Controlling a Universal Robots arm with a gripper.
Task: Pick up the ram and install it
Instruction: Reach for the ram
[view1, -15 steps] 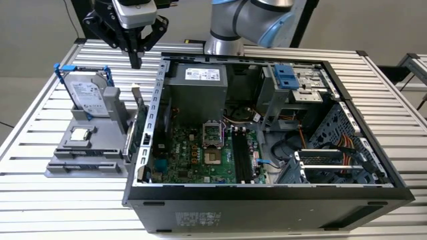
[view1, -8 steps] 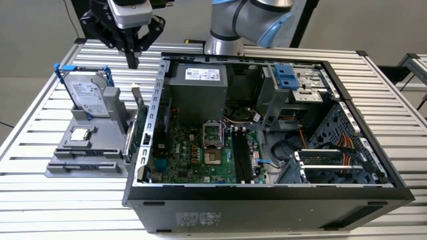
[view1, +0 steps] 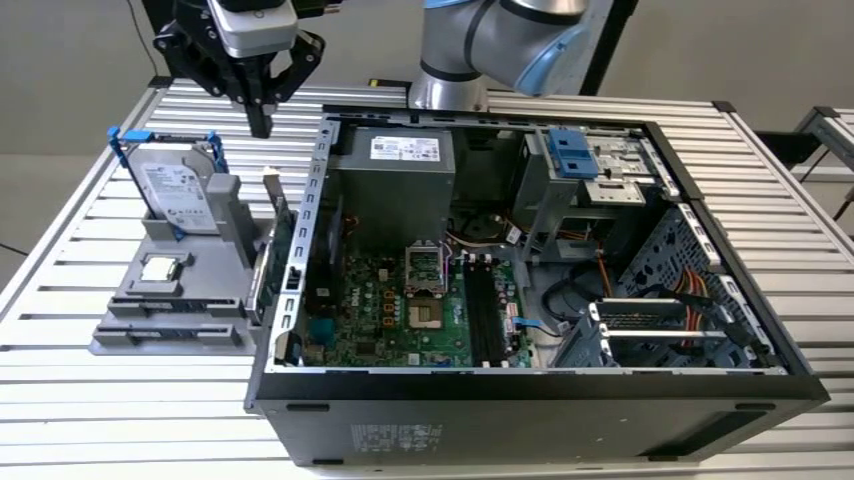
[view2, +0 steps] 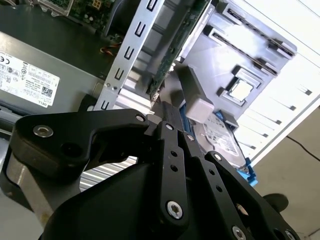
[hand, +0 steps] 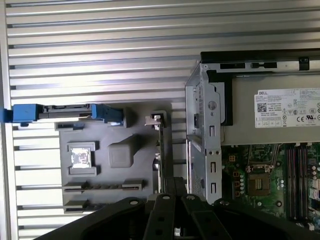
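Fingers (hand: 160, 215) closed together on nothing, the black gripper (view1: 260, 124) is held above the grey plastic holder (view1: 134, 345), where the thin blue-green ram stick (view1: 174, 312) is seemingly slotted: light, stiff, fragile, best pinched by its upper edge.

- You've got the open case (view1: 534, 410) sitting on the slatted table (view1: 80, 250), toward the exterior view's right.
- Just beside it, on the exterior view's left, the parts holder (view1: 160, 335) rests on the same table.
- In that holder, the hard drive (view1: 180, 190) stands upright at the far end. The processor chip (view1: 162, 268) lies flat nearer the camera, and the card (view1: 276, 215) stands on edge next to the case wall.
- Inside the case, the power supply (view1: 394, 170) sits at the far end with the motherboard (view1: 387, 305) flat in front of it. The memory slots (view1: 487, 315) run along the board's right part, and the drive cage (view1: 594, 165) is further right.
- The gripper (view1: 260, 125) hangs above the holder, between hard drive and case.
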